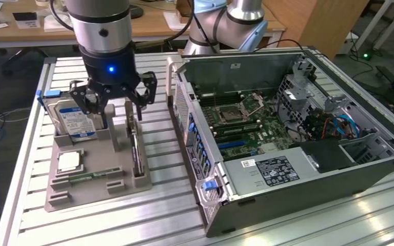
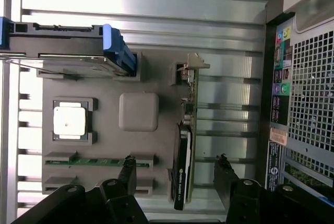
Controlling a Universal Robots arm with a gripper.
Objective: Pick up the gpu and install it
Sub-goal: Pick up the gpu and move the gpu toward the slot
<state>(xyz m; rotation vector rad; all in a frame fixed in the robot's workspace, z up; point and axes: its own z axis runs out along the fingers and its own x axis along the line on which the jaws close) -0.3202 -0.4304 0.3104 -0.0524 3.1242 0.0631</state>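
Black gpu (image 1: pixel 137 151) stands on edge in the grey holder (image 1: pixel 104 160). Gripper (image 1: pixel 118 106) hovers above it, jaws spread wide on either side, holding nothing.

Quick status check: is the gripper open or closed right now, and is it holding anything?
Gripper: open, holding nothing, with one of its fingers on each side of the gpu.

black gpu (image 2: pixel 183 167), grey tray (image 2: pixel 104 91), silver cpu (image 2: pixel 69 121)
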